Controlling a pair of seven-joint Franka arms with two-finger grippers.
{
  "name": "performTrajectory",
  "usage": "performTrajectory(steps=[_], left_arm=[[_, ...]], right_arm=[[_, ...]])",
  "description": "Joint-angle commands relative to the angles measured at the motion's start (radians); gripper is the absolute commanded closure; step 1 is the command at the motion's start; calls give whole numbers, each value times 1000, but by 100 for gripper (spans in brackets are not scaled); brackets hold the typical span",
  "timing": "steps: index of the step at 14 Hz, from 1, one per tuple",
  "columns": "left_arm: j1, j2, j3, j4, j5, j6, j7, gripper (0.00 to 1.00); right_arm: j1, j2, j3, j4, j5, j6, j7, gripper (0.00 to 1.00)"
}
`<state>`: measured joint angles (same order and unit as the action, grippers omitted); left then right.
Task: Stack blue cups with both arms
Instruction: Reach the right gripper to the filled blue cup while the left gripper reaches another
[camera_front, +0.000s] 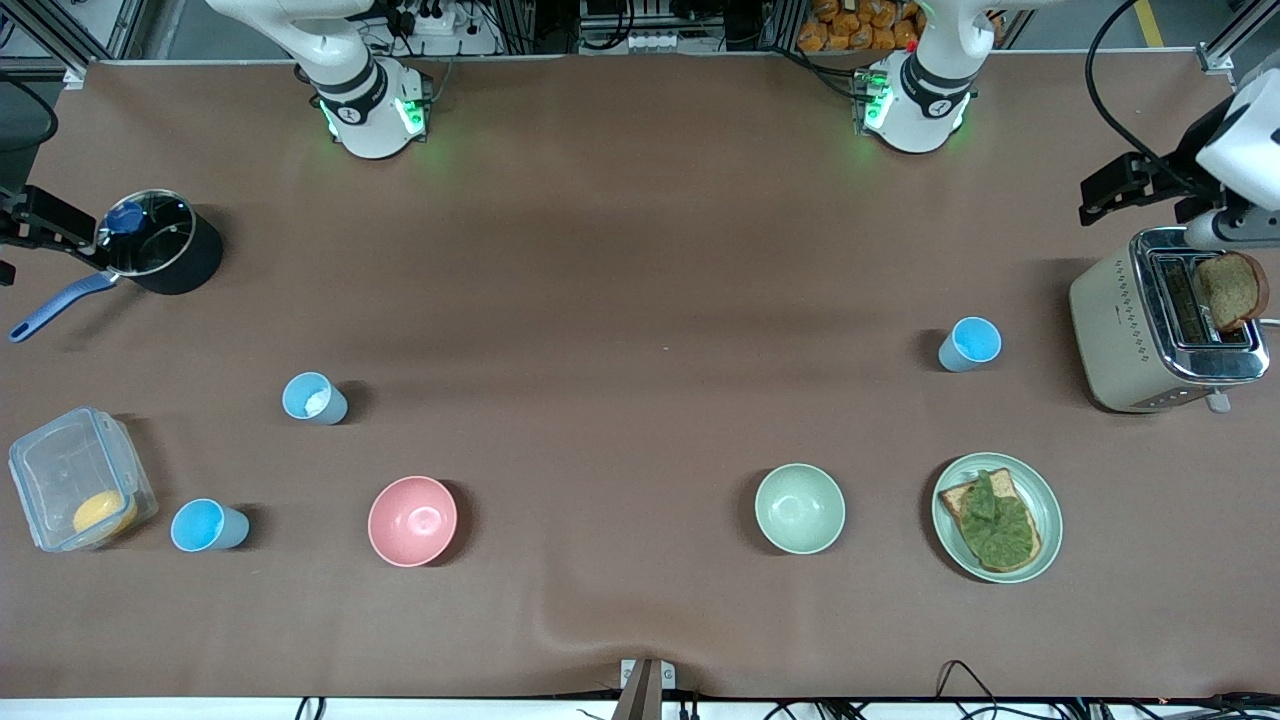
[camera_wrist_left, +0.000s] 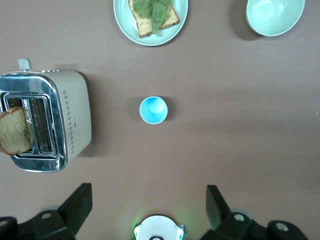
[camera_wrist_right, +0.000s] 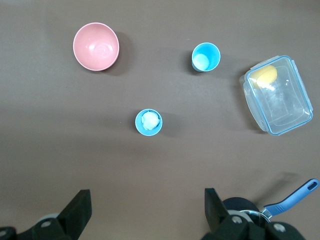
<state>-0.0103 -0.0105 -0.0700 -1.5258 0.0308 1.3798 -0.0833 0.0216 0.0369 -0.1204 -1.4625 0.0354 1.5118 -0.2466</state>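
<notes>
— Blue cups?
— Three, all upright, mouths up, long axes vertical. One (camera_front: 969, 343) toward the left arm's end, beside the toaster (camera_front: 1150, 335) and farther from the front camera than the plate (camera_front: 1045, 515) with toast and greens. Another (camera_front: 314, 398) toward the right arm's end, something white inside. A third (camera_front: 208, 525) nearer the front camera than that, just beside the clear plastic box (camera_front: 75, 485), well apart from the pink bowl (camera_front: 412, 520).
— None stacked?
— None. All standing apart on the brown table (camera_front: 620, 300).
— Left gripper (camera_wrist_left: 149, 207)?
— High above the table at the left arm's end, over the table between its base and the first cup; fingers (camera_wrist_left: 75, 207) spread wide, holding nothing.
— Right gripper (camera_wrist_right: 147, 207)?
— Likewise up high at the right arm's end, by the black pot (camera_front: 160, 245) with the blue handle; fingers (camera_wrist_right: 76, 209) wide apart, grasping nothing.
— Anything else?
— Pale green bowl (camera_front: 799, 508) between pink bowl and plate. Slice of bread (camera_front: 1230, 290) sticking out of the toaster. Something yellow (camera_front: 103, 512) in the box.
</notes>
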Motion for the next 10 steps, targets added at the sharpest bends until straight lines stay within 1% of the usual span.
performTrajectory(steps=[1,3,4,5,7,8,10], left_arm=[[47,42,-4,-17,-11,-25,10,0],[79,124,-2,-49,-8,-15,10,0],[123,151,-4,-56,-6,1,11,0],[151,149,-4,-101,-6,51,13,0],[187,97,-7,-242,-8,206,11,0],[187,72,-7,-328,-8,293,11,0],[185,55,-10,-451,-8,443,10,0]], right_arm=[[1,24,8,4,-8,-12,7,0],[9,40,12,1,-6,-13,7,0],[12,61,12,-1,-6,-15,7,0],[12,87,12,-2,-5,-21,9,0],[14,128,12,-9,-2,-15,10,0],[15,162,12,-9,-2,8,10,0],[9,231,12,-9,3,50,9,0]])
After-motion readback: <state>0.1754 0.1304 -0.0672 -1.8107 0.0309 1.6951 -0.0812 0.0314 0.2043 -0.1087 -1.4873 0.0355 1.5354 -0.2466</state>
